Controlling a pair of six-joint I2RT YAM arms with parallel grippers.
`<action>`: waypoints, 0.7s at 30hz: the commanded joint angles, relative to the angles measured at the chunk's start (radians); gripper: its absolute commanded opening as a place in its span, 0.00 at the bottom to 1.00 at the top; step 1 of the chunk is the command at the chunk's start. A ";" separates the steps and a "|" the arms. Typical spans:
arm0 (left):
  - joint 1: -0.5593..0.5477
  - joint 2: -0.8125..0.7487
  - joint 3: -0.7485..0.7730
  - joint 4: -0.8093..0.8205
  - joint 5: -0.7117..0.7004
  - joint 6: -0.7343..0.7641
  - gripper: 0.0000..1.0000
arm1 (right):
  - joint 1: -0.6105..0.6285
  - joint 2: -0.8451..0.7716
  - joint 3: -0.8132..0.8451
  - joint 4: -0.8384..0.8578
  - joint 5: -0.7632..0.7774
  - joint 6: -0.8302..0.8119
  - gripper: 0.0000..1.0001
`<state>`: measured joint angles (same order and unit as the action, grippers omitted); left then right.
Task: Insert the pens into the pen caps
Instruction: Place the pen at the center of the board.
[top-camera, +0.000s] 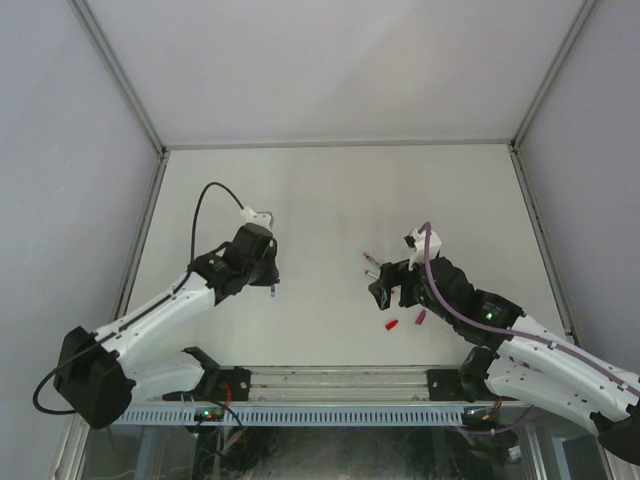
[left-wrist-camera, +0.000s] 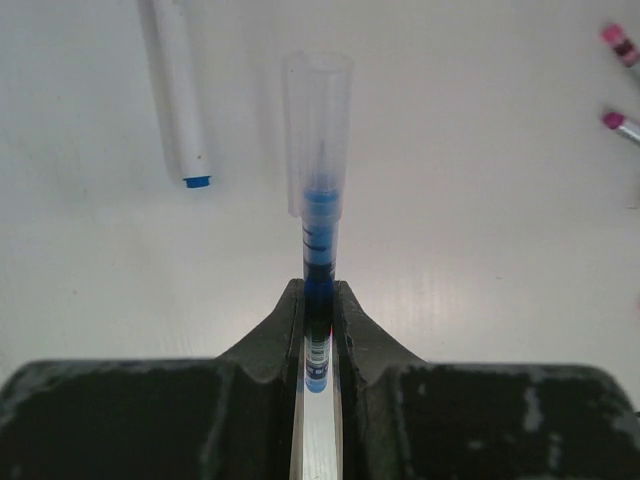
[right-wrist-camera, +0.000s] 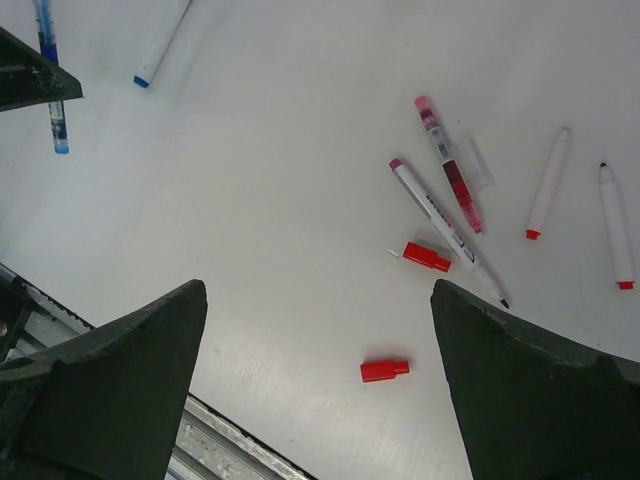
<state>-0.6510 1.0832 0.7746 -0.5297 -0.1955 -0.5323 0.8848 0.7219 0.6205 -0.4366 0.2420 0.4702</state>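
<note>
Jaws: left gripper (left-wrist-camera: 319, 296) tight on blue pen (left-wrist-camera: 320, 242), right gripper (right-wrist-camera: 318, 292) wide.

The left arm (top-camera: 170, 310) reaches from the near left corner toward the middle of the tabletop, elbow low and wrist bent down. The left gripper (left-wrist-camera: 318, 295) points at the surface, its jaws pinched tight on a blue pen (left-wrist-camera: 320, 250). The right arm (top-camera: 530, 345) stretches in from the near right corner. The right gripper (right-wrist-camera: 318, 290) hangs above the surface close to the near edge, its fingers (right-wrist-camera: 110, 390) spread wide and holding nothing.
</note>
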 joint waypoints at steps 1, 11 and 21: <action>0.068 0.093 0.104 -0.028 0.039 0.057 0.00 | -0.004 -0.001 0.027 -0.022 -0.010 0.025 0.93; 0.160 0.460 0.372 -0.074 0.086 0.135 0.00 | -0.005 0.018 0.021 -0.057 -0.010 0.056 0.93; 0.160 0.625 0.511 -0.127 0.063 0.117 0.04 | -0.007 0.010 0.002 -0.068 -0.027 0.047 0.93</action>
<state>-0.4946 1.6802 1.1942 -0.6304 -0.1261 -0.4252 0.8833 0.7414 0.6197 -0.5186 0.2226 0.5068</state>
